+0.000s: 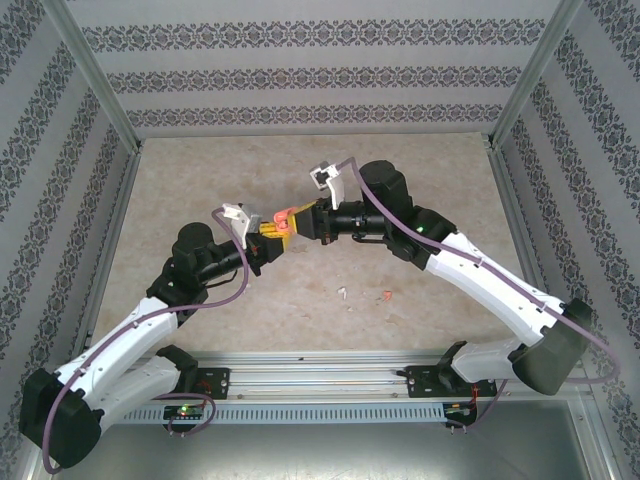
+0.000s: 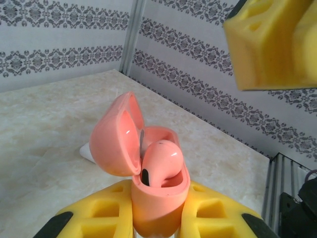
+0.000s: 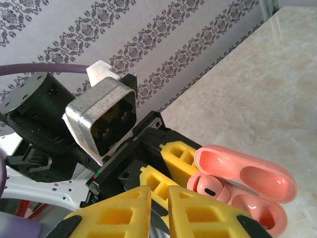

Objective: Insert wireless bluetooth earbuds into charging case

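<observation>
Two arms (image 1: 130,340) meet above the middle of the marbled counter (image 1: 200,180), wrists nearly nose to nose. Left tool (image 2: 161,213) is clenched on the lower half of a salmon-pink charging case (image 2: 158,198), holding it up off the counter with its lid (image 2: 116,134) hinged open. Right tool (image 3: 156,198) sits just beside the case, its yellow fingers (image 3: 198,215) pressed almost together with nothing seen between them. One salmon-pink earbud (image 2: 161,161) rests in a well of the case, its rounded head standing above the rim. Nearer the front edge of the counter, right of the middle, lie a white earbud (image 1: 342,293) and a loose salmon-pink earbud (image 1: 387,295), apart from each other and clear of both tools. Some small white object (image 2: 86,151) peeks out behind the lid; what it is I cannot tell.
</observation>
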### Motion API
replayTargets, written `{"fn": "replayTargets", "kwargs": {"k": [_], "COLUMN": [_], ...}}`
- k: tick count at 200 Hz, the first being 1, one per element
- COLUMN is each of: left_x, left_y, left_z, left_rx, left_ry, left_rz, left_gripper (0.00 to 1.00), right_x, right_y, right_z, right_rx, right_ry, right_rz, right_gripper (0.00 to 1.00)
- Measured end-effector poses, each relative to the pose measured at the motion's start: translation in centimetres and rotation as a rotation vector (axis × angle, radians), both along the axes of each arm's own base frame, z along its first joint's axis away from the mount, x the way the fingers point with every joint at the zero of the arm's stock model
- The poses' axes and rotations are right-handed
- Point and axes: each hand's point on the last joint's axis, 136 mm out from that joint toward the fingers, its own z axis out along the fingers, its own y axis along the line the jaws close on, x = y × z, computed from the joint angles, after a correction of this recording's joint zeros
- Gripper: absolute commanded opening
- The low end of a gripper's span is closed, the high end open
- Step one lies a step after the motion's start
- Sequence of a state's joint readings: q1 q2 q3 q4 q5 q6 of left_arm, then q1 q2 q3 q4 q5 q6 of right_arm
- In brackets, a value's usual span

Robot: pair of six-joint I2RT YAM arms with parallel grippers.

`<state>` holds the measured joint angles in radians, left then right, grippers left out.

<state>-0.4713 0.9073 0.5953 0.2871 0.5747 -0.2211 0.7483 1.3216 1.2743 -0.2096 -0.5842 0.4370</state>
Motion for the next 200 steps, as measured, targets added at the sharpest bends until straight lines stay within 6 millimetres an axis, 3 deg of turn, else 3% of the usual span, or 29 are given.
{"fn": "replayTargets", "kwargs": {"k": [73, 141, 170, 200], "left_x": [-0.3, -0.2, -0.1, -0.1], "left_y": [-0.7, -0.7, -0.7, -0.6], "left_z": [0.6, 0.5, 0.2, -0.3], "left_rx": [-0.025, -0.023, -0.02, -0.011], "left_ry": [-0.023, -0.018, -0.017, -0.01], "left_rz": [-0.046, -0.049, -0.043, -0.04], "left_gripper": [0.0, 0.0, 0.0, 0.0], "right_x": [0.0, -0.3, 0.3, 3.2], "right_y": [1.0, 0.3, -2.3, -8.6], "right_z": [-2.8, -2.7, -1.2, -1.0], "right_rx": [-0.045, -0.062, -0.075, -0.095], "right_ry": [0.084, 0.09, 0.061, 0.1], "right_rz": [0.046, 0.03, -0.08, -0.35], "right_gripper": [0.12, 0.18, 0.21, 0.28]}}
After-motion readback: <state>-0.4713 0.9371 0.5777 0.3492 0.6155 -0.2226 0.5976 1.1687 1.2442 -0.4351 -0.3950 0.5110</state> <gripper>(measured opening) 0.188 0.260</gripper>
